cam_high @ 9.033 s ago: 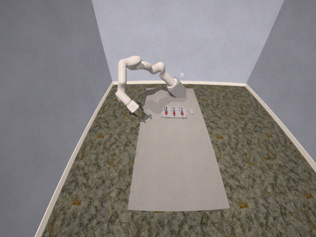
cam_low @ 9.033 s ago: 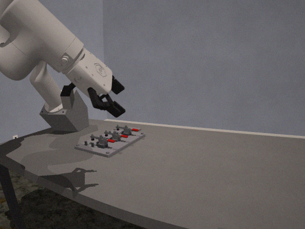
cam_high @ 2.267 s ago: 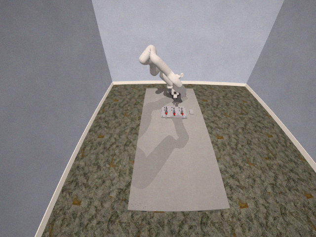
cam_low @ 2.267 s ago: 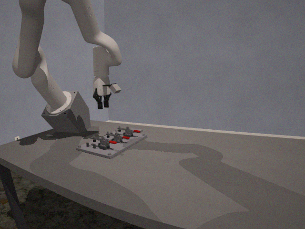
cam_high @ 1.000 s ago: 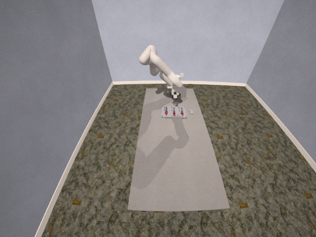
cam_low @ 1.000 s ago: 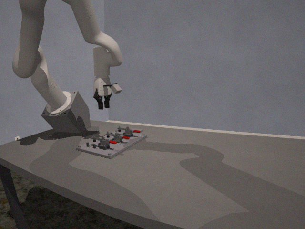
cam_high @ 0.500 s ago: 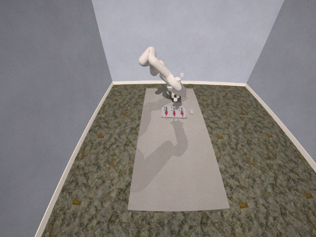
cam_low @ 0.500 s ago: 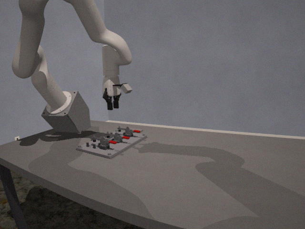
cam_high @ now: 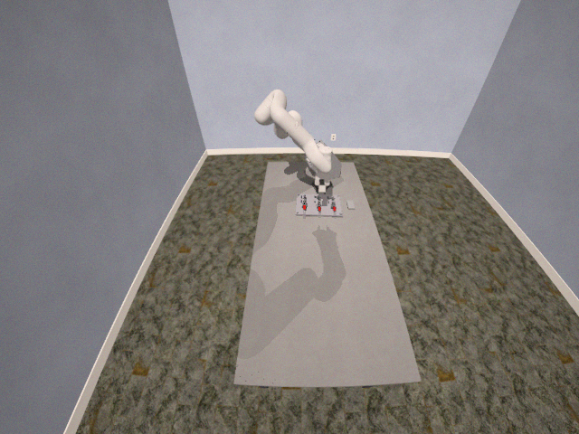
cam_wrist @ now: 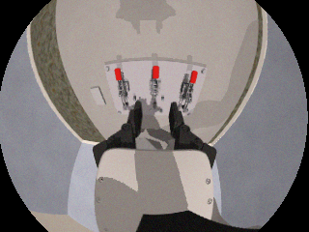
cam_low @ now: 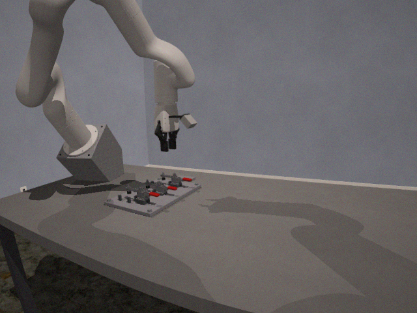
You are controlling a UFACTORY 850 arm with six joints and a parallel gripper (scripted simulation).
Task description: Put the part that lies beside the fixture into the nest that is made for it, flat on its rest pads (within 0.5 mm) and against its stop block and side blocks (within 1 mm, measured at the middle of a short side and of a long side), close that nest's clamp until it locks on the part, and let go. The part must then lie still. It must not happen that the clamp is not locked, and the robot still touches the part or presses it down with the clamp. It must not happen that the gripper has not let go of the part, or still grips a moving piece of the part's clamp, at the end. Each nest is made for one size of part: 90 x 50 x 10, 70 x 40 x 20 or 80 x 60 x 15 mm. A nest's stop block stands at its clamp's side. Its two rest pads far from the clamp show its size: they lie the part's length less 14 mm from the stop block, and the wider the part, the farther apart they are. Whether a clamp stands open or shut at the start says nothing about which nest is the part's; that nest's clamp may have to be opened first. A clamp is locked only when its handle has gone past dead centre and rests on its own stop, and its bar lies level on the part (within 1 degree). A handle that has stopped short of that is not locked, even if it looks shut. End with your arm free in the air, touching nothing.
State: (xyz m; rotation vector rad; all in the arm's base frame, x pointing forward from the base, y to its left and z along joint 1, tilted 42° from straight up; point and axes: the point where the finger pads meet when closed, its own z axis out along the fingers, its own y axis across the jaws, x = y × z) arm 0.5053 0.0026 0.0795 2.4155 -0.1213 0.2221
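Grey-blue walls, mottled carpet, long grey table running down the room. Arm's base sitting at the far end; fixture lying flat just in front of it, carrying three nests, each with a red-handled clamp.

Gripper hanging high above the fixture, pointing down, fingers standing half apart with nothing between them. Part lying on the table just beside the fixture's end, apart from it, untouched.

Step in hand, by my reading: still the opening stage, looking over the fixture; no nest chosen, no pick begun. The next move is calling for two things: sizing the part against the far rest pads to settle which nest is its own, then travelling sideways over the part and coming down with fingers wide enough to span it. Whether that nest's clamp needs opening I cannot tell; clamp positions are too small here.

Views: top is showing part and fixture together in plan. Wrist is showing all three red handles in a row beyond the fingertips, with the part off to one side. Exterior alone is showing gripper height above the plate, but the part is not discernible there.
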